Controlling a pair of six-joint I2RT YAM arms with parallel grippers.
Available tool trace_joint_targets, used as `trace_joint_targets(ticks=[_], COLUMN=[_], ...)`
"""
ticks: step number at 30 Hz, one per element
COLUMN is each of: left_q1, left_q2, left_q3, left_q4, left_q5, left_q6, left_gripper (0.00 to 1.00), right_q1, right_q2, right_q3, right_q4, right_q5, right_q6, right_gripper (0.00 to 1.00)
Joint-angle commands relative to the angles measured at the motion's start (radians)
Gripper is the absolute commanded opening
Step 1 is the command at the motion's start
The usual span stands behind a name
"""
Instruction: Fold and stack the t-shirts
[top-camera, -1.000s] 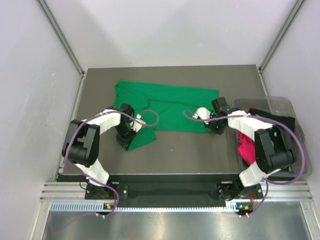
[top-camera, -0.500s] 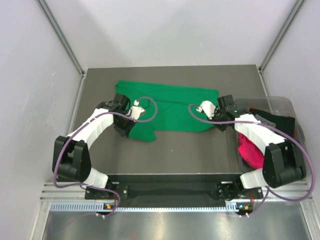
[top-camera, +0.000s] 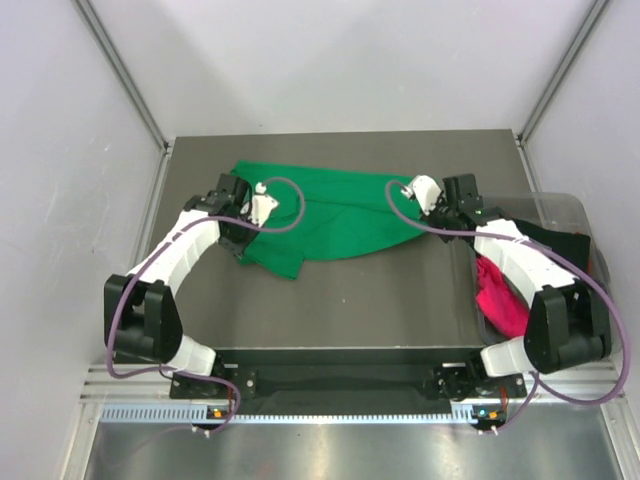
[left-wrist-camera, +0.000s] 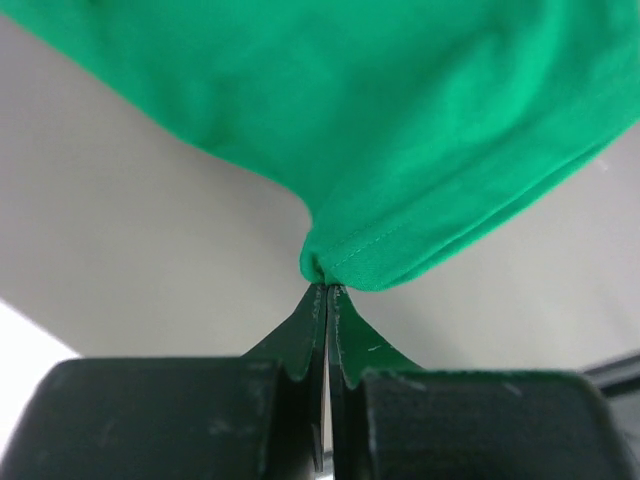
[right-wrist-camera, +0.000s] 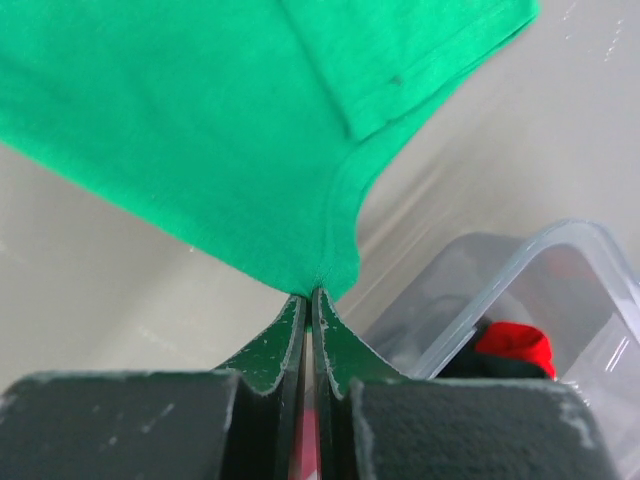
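Left gripper (left-wrist-camera: 324, 290) and right gripper (right-wrist-camera: 310, 298) are each clamped on an edge of the green shirt (top-camera: 350, 215), which drapes across the table (top-camera: 400, 300). I judge it light, limp, sagging between pinches; hems give me the surest hold.

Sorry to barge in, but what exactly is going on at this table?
A robot is handling a green t-shirt lying on the table. Its left end effector is shut on one hemmed edge, its right end effector on another. A pink shirt and a black shirt wait in the clear bin at the right.
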Motion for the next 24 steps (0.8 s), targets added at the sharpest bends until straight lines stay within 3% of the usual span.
trace_joint_targets(ticks=[1, 11, 24], left_q1=[0.008, 0.01, 0.01], left_q2=[0.053, 0.389, 0.624], left_q3=[0.128, 0.498, 0.845], left_q4=[0.088, 0.124, 0.218], left_q5=[-0.024, 0.024, -0.01], left_q6=[0.027, 0.024, -0.022], left_gripper=[0.0, 0.0, 0.0], right_q1=[-0.02, -0.089, -0.119], right_q2=[0.049, 0.261, 0.488], right_q3=[0.066, 0.265, 0.474], right_q4=[0.071, 0.105, 0.125], right_q5=[0.011, -0.003, 0.008], right_q6=[0.046, 0.082, 0.104], right_gripper=[0.0, 0.0, 0.0])
